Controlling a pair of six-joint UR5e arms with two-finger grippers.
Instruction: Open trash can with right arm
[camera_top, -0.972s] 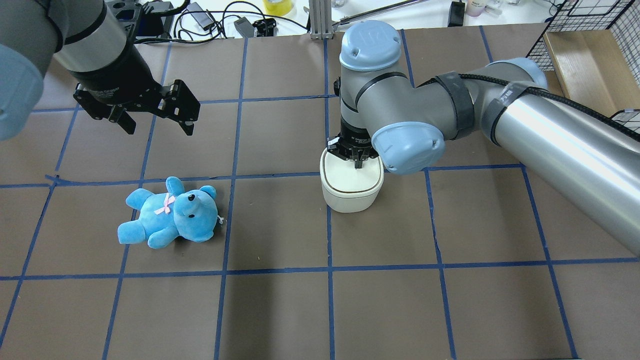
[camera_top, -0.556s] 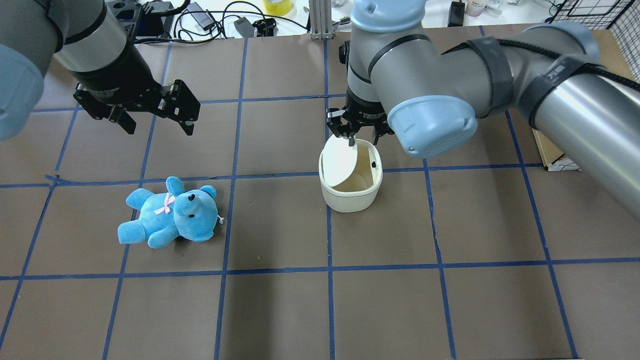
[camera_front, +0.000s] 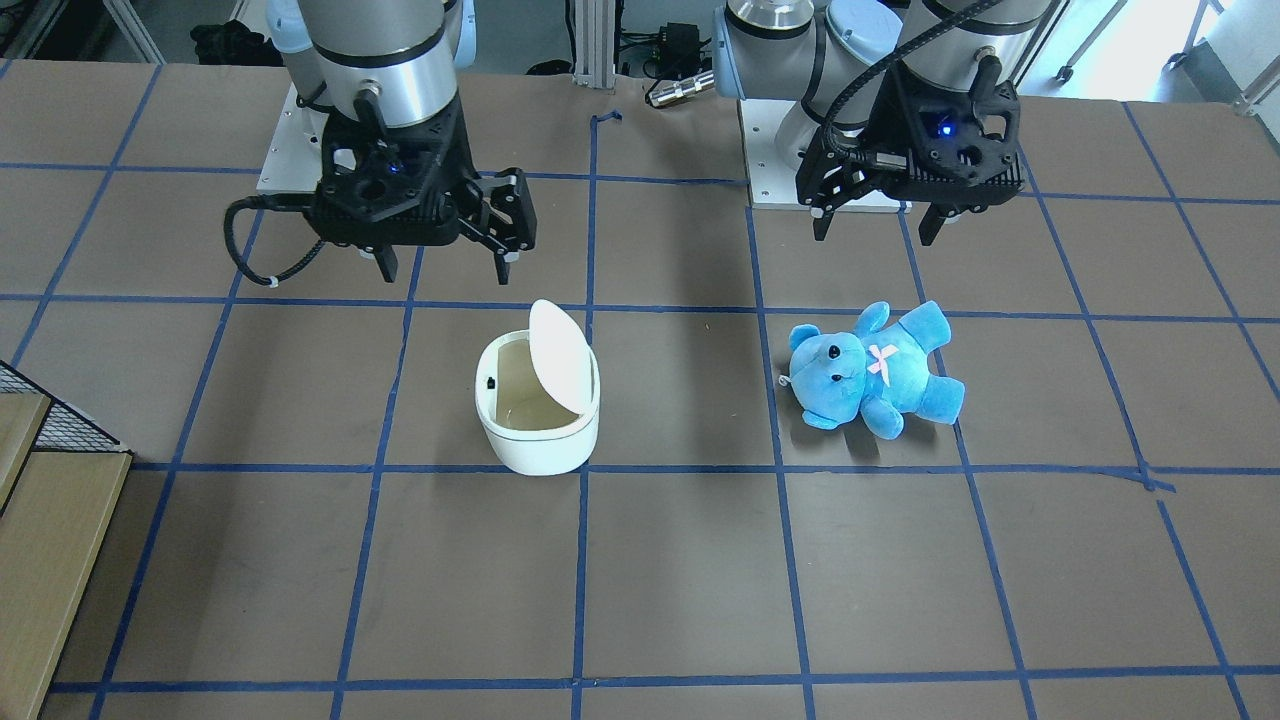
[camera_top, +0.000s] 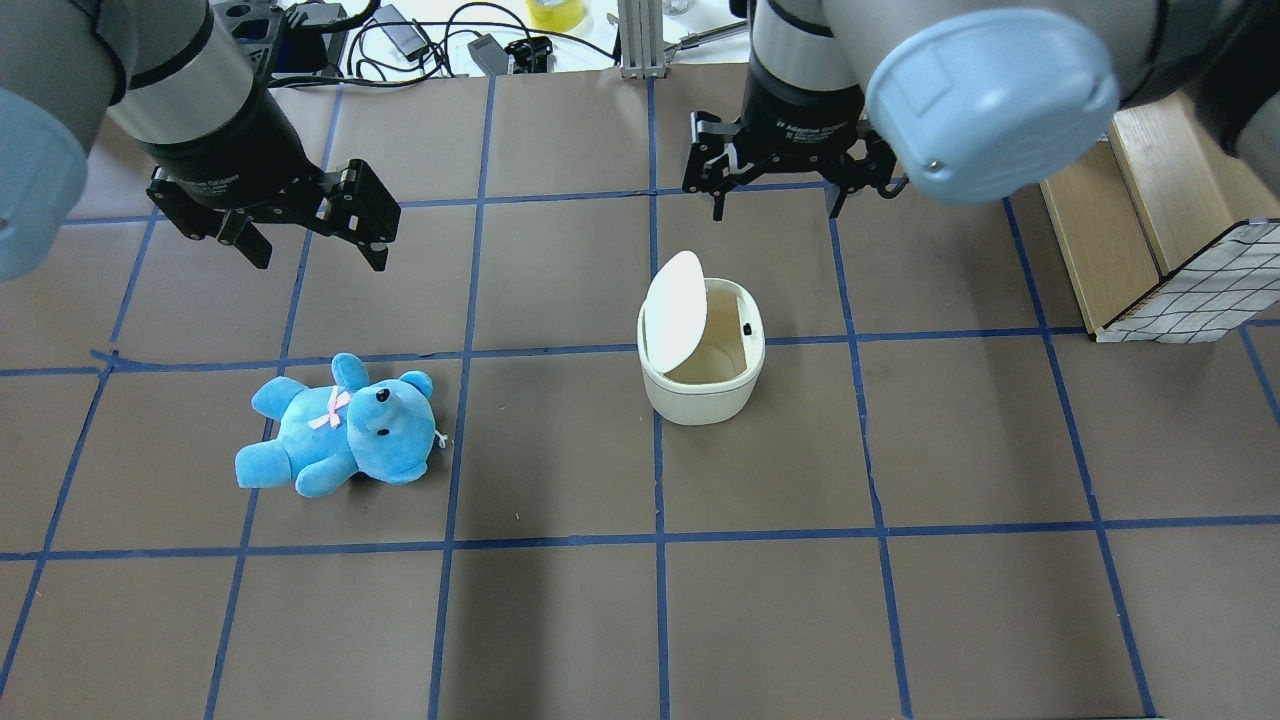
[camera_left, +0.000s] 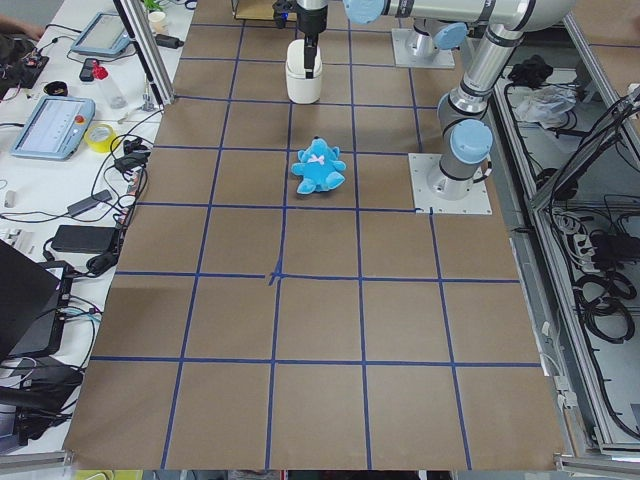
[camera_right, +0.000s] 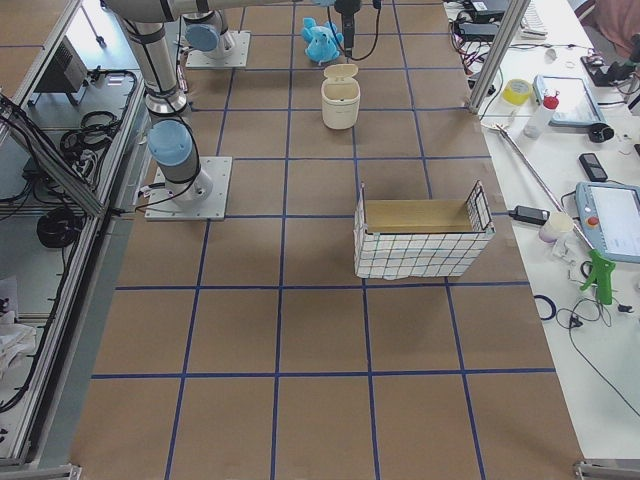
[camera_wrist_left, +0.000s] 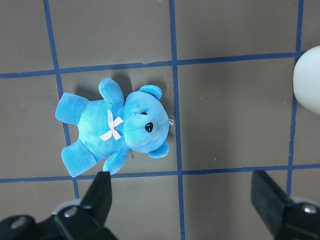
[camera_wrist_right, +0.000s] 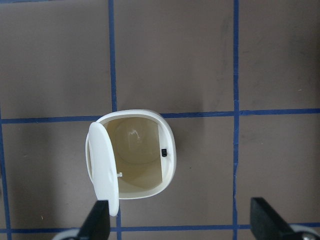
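My right arm (camera_top: 990, 90) wrist vertical, pointing down at desk (camera_top: 900, 620); right jaws spread, empty, hovering at 12 o'clock of mid-desk trash can (camera_top: 700, 390); lid (camera_top: 675, 310) upright on its 9 o'clock side; left jaws spread, empty.

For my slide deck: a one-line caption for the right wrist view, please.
Open right gripper looks down on the white trash can, lid flipped up, interior exposed.

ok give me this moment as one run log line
trash can: lid up, open | right gripper: open, empty, apart from can | left gripper: open, empty, apart from teddy bear
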